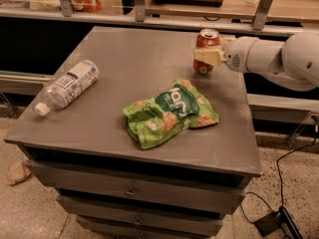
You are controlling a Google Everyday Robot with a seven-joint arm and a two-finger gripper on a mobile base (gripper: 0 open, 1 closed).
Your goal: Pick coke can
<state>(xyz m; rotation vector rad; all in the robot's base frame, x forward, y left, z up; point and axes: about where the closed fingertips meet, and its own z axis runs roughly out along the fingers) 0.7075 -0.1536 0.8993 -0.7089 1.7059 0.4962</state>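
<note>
Grey flat-topped cabinet table with drawers underneath. A clear plastic bottle with a white label is lying on its side out at 9 o'clock, with the cap pointing toward 8. A crumpled green snack bag sits just off centre toward 5 o'clock, well apart from the bottle. There's a black cable on the speckled floor at 4 o'clock.

Looks like lab or office work room. Gray metal drawer cabinet in middle. Speckled hard floor lower left. Black plug and cable lower right. Long wooden counter along top. White robot arm upper right, gripper at coke can.
</note>
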